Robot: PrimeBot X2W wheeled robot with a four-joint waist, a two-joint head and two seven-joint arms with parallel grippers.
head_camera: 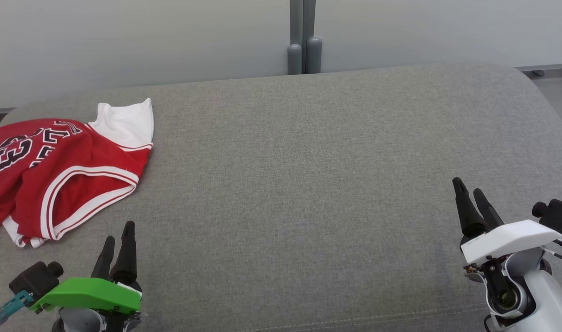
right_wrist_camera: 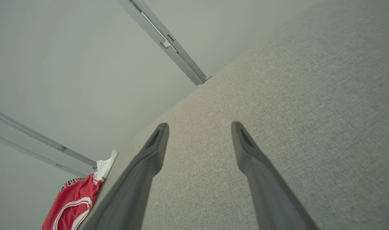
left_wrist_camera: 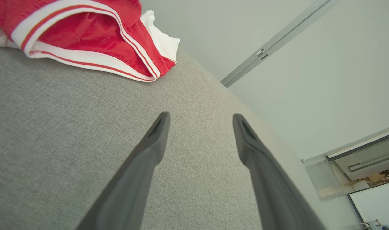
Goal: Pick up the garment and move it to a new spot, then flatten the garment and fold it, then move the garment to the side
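The left gripper [head_camera: 119,233], its two long dark fingers spread and holding nothing, hovers over a grey woven-fabric cushioned surface [head_camera: 308,184] at the near left, under a bright green wrist cover [head_camera: 91,293]. In the left wrist view the parted fingertips [left_wrist_camera: 164,119] point across bare fabric towards the garment, near it but not touching it. The right gripper [head_camera: 467,186], topped by a white wrist cover [head_camera: 511,240], hangs at the near right with its fingers likewise spread and empty, well apart from the garment. The garment, a red sleeveless basketball jersey [head_camera: 68,184] with white-and-red striped trim and a black-and-white number 33, lies rumpled at the far left of the surface, its left edge running out of the head view. A white fabric panel [head_camera: 126,122] sticks up at its far right corner. Behind the surface stands a pale grey wall [head_camera: 124,41], split by a grey vertical post [head_camera: 304,37].
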